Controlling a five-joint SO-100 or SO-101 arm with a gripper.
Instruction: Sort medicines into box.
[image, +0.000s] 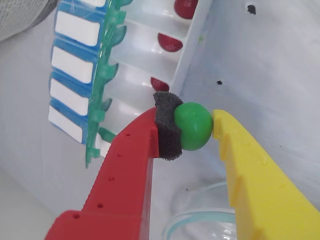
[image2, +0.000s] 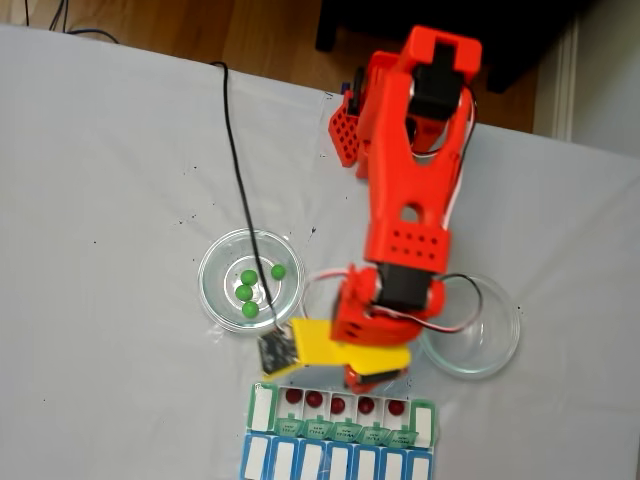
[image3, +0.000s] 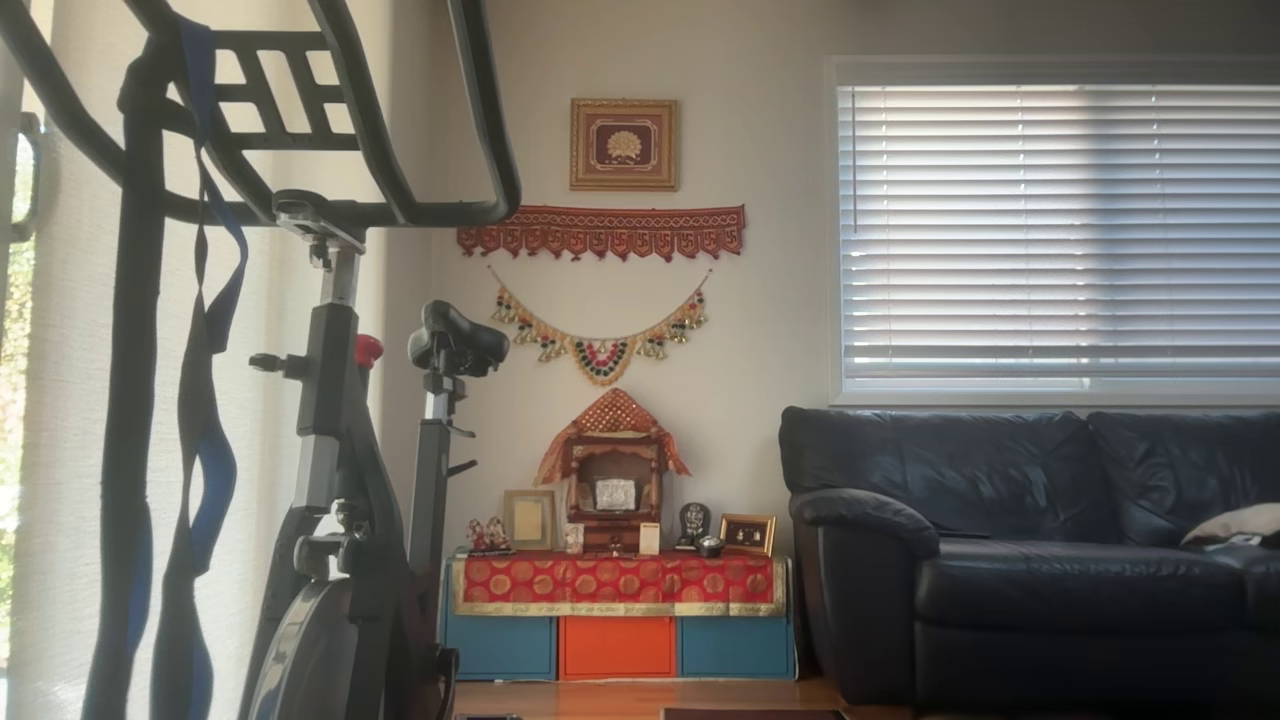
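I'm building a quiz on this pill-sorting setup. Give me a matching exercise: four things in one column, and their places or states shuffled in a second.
Things:
1. green ball at the tool
2. red balls
3. four green balls
4. right-hand glass dish in the fixed view

Places or states:
A. empty
B. in the left-hand glass dish
C. pinched between foam pad and yellow finger
D. in the box compartments

Pairs: 1-C, 2-D, 3-B, 4-A
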